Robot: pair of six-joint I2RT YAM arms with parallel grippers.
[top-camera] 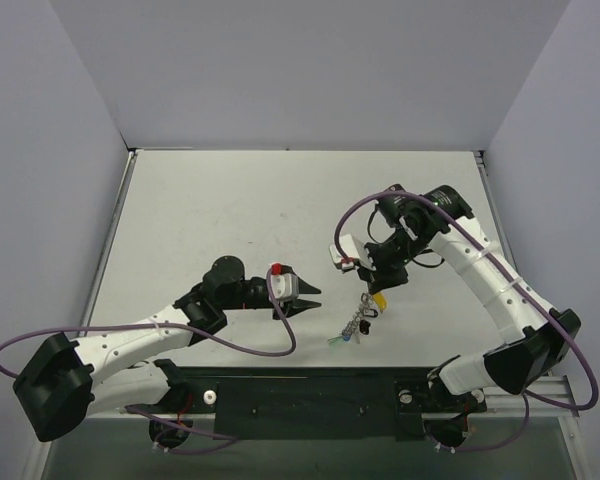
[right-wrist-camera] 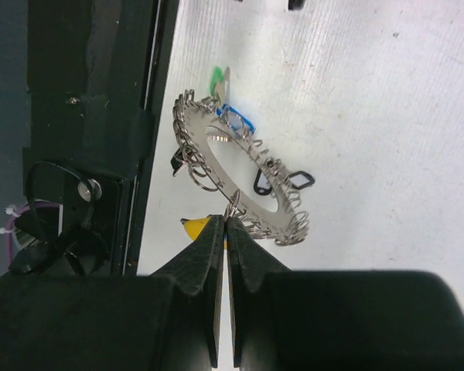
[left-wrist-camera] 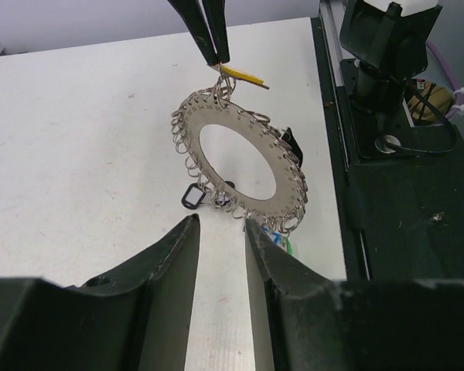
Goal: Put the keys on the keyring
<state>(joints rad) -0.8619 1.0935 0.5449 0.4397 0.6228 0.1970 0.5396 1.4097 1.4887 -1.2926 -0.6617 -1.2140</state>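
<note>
Left wrist view: the left gripper, jaws apart, sits just short of the keyring, which hangs tilted with its lower edge well above the table. Beyond, the right gripper is pinched on its top rim, beside the yellow key. This is probably mid-threading, so next the left should steady the rim. I cannot tell whether the yellow key, blue key or green key is looped on.

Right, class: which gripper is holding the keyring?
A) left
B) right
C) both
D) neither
B: the right gripper is pinched shut on the rim of the keyring, while the left gripper is open and not touching it.
</note>
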